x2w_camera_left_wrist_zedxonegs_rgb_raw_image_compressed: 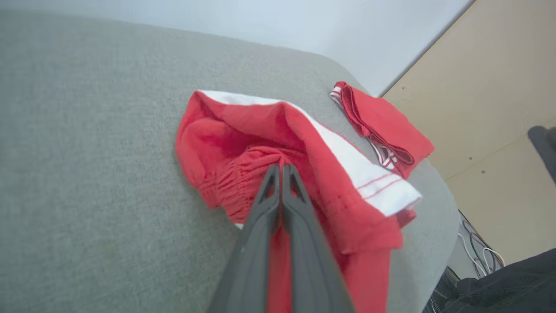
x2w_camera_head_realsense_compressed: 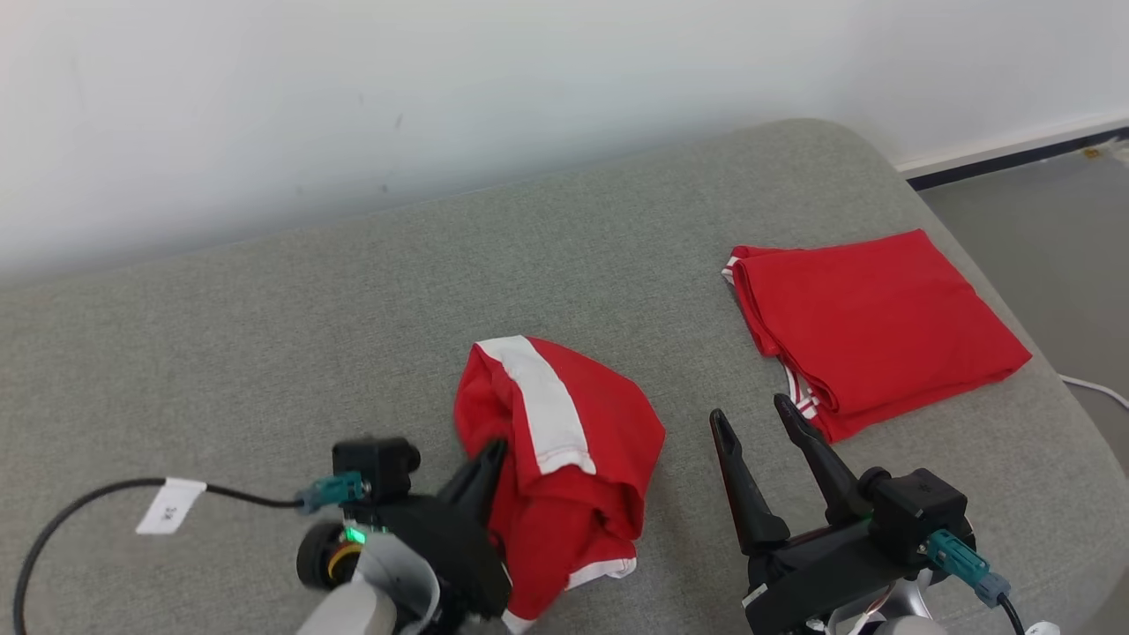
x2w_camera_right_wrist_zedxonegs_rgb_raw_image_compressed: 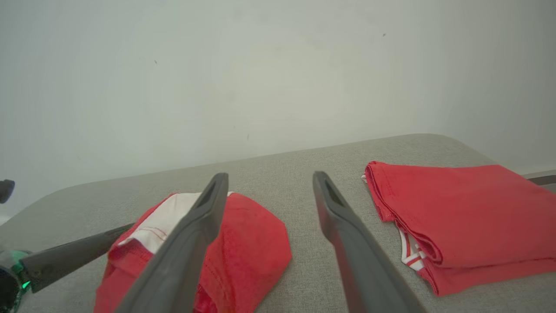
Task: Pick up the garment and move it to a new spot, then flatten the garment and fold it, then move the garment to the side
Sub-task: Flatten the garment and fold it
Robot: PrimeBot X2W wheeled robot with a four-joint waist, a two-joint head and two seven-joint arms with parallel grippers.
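A crumpled red garment (x2w_camera_head_realsense_compressed: 564, 459) with a white stripe lies bunched on the grey cushion near the front middle. My left gripper (x2w_camera_head_realsense_compressed: 494, 454) reaches into its left side. In the left wrist view its two fingers (x2w_camera_left_wrist_zedxonegs_rgb_raw_image_compressed: 280, 174) are pressed together on the gathered red waistband (x2w_camera_left_wrist_zedxonegs_rgb_raw_image_compressed: 243, 178), so it is shut on the garment (x2w_camera_left_wrist_zedxonegs_rgb_raw_image_compressed: 304, 174). My right gripper (x2w_camera_head_realsense_compressed: 750, 410) stands open to the right of the garment, above the cushion, nothing between its fingers. The right wrist view has the garment (x2w_camera_right_wrist_zedxonegs_rgb_raw_image_compressed: 252, 243) at lower left, partly behind the left one of my fingers (x2w_camera_right_wrist_zedxonegs_rgb_raw_image_compressed: 204, 221).
A second red garment (x2w_camera_head_realsense_compressed: 873, 326), folded flat, lies at the cushion's right side near its edge. A black cable with a white tag (x2w_camera_head_realsense_compressed: 172, 507) crosses the cushion (x2w_camera_head_realsense_compressed: 265, 353) at the lower left. A white wall (x2w_camera_head_realsense_compressed: 441, 88) rises behind; floor lies beyond the right edge.
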